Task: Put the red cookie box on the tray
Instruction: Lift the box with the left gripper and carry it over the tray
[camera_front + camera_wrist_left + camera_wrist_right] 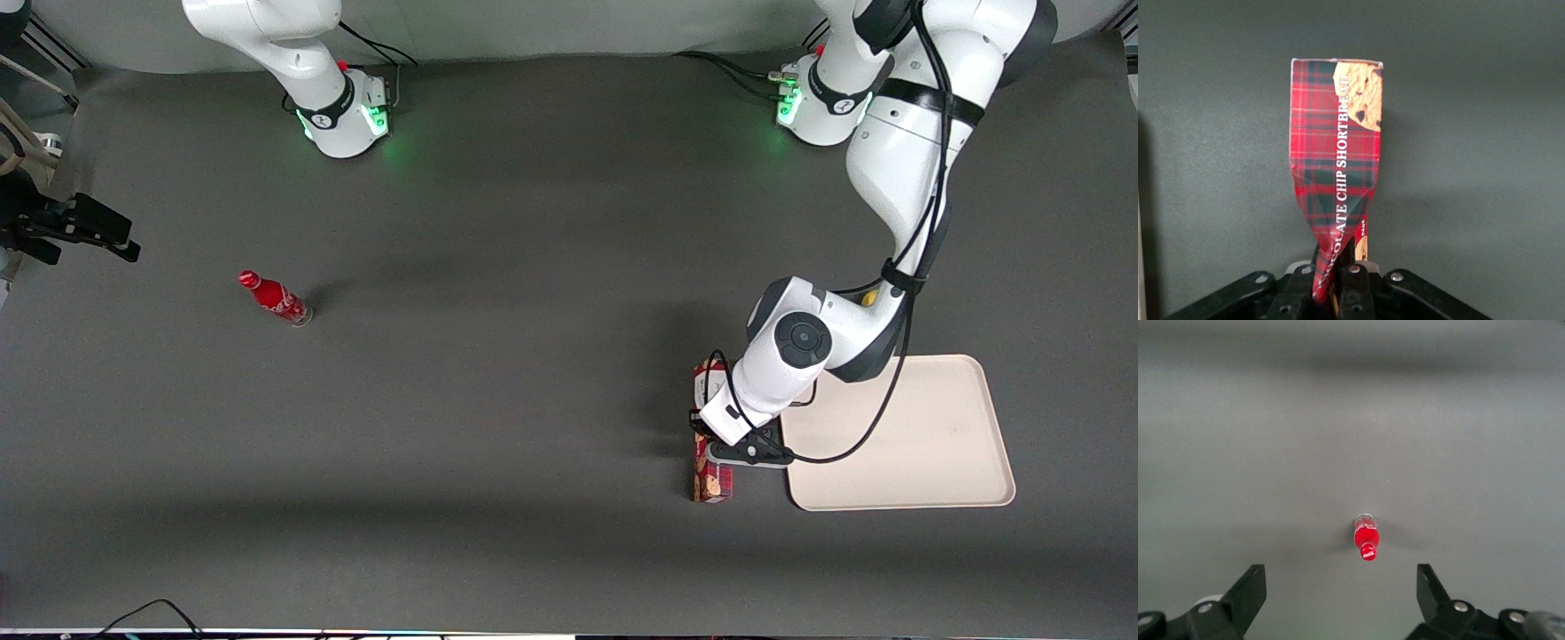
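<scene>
From the front camera I start at the parked arm's end of the table: a small red soda bottle stands alone on the dark grey mat, well apart from everything else. The parked arm's wrist camera looks down on the same bottle, upright, cap toward the lens.

Moving across toward the working arm's end, I reach the red cookie box. It lies on the mat just beside the tray, not on it, its long side running roughly parallel to the tray's near short edge. The white-labelled end points away from the front camera; the cookie-printed end is nearer to it. The working arm's wrist covers the middle of the box.

My gripper is down over the box at about mid-length. In its wrist camera the gripper is pinching the box: the fingers are drawn tight on the carton, and the tartan cardboard is visibly squeezed narrow and creased where they bite. The free end keeps its full width and shows a chocolate-chip cookie picture.

The tray sits flat on the mat, cream-coloured; cables from the arm hang across it.
</scene>
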Controlling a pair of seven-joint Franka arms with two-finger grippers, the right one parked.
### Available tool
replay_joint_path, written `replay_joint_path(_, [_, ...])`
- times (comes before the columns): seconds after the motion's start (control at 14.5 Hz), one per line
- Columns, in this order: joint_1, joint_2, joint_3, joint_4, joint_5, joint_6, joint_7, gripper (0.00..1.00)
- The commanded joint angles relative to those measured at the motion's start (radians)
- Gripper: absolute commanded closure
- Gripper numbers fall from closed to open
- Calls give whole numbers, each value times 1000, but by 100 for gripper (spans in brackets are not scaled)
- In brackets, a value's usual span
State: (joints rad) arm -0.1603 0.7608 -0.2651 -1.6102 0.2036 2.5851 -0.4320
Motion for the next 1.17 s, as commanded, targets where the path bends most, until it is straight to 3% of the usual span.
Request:
replay_joint_path(0.0, [1, -118, 12, 6, -1, -134, -10, 100])
replay_joint_path(0.14, [34, -202, 10, 13, -4, -270, 27, 100])
replay_joint_path(0.28, [83, -262, 16, 16, -73, -370, 108, 100])
replay_joint_path(0.41, [125, -306, 76, 24, -142, -420, 264, 100])
replay_joint_path(0.55, [165, -346, 150, 24, -151, -488, 408, 100])
replay_joint_path(0.76, [238, -347, 277, 24, -196, -496, 644, 100])
replay_joint_path(0.97, [261, -282, 417, 21, -356, -487, 809, 100])
replay_joint_path(1.1, [263, -224, 443, 21, -423, -444, 843, 100])
